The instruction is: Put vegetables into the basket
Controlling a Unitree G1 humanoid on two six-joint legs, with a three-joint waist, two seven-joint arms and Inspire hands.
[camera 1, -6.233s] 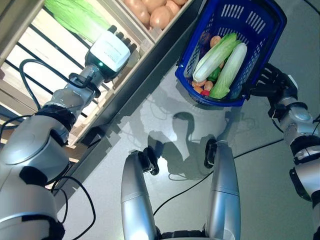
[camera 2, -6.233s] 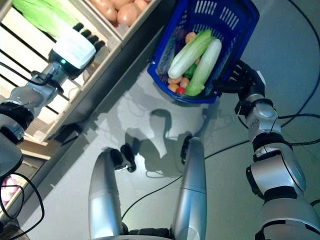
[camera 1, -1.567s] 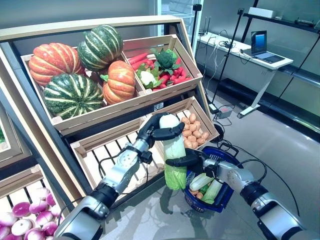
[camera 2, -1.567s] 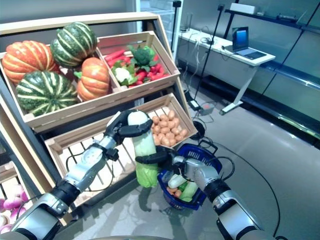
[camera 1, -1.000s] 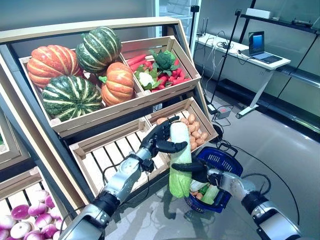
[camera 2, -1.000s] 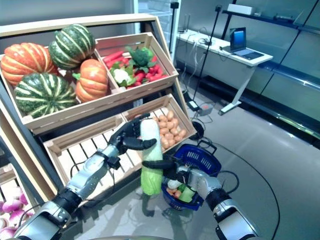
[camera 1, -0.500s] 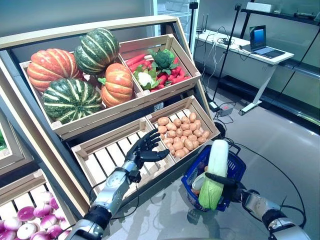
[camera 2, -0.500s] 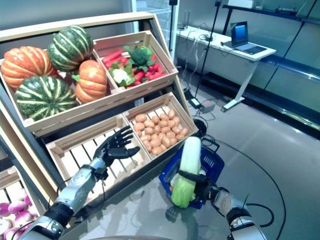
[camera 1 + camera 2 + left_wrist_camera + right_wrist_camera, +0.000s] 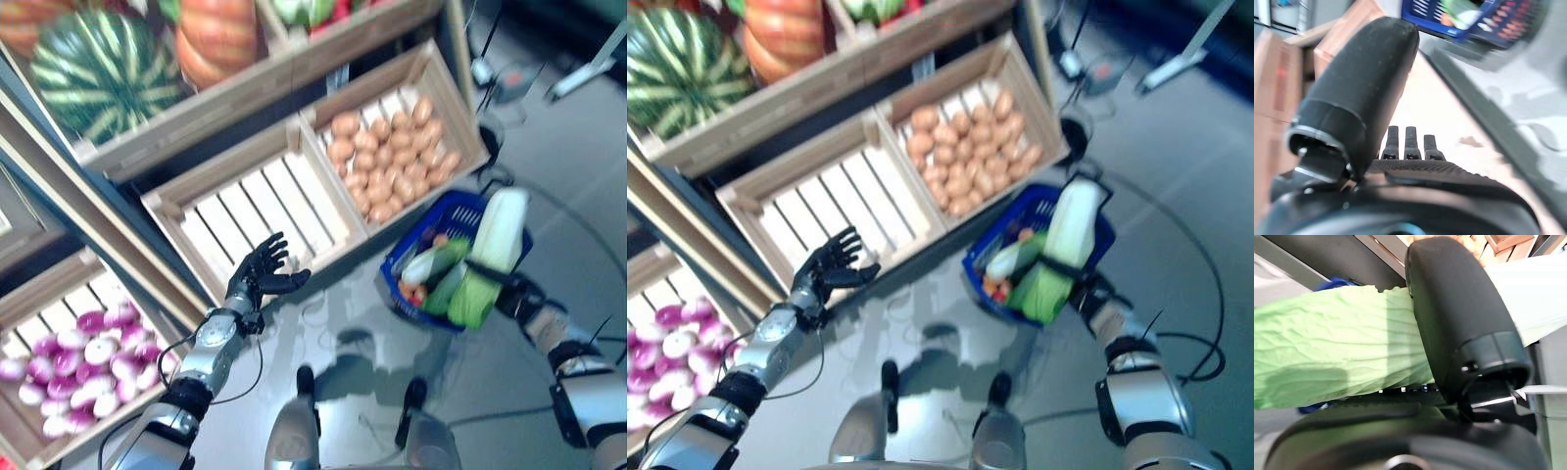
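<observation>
The blue plastic basket [image 9: 399,257] stands on the floor before the wooden stand. My right hand [image 9: 516,293] is shut on a long pale-green and white cabbage [image 9: 488,257], held tilted over the basket's right rim. In the right wrist view my thumb [image 9: 1459,323] curls over the cabbage's leafy part [image 9: 1327,357]. Another long green-white cabbage [image 9: 436,260] and small orange vegetables [image 9: 412,291] lie in the basket. My left hand [image 9: 261,276] is open and empty, low in front of the stand's slatted crate; its straight fingers [image 9: 1409,142] show in the left wrist view.
The wooden stand [image 9: 245,117] with its crates runs across the left and top. A slatted crate [image 9: 257,208] is just behind my left hand. A white desk leg [image 9: 588,70] stands on the grey floor at the top right.
The camera has tipped down, so the whole picture has shifted. My right hand still holds the cabbage by the basket. My left hand has dropped lower, away from the crate.
</observation>
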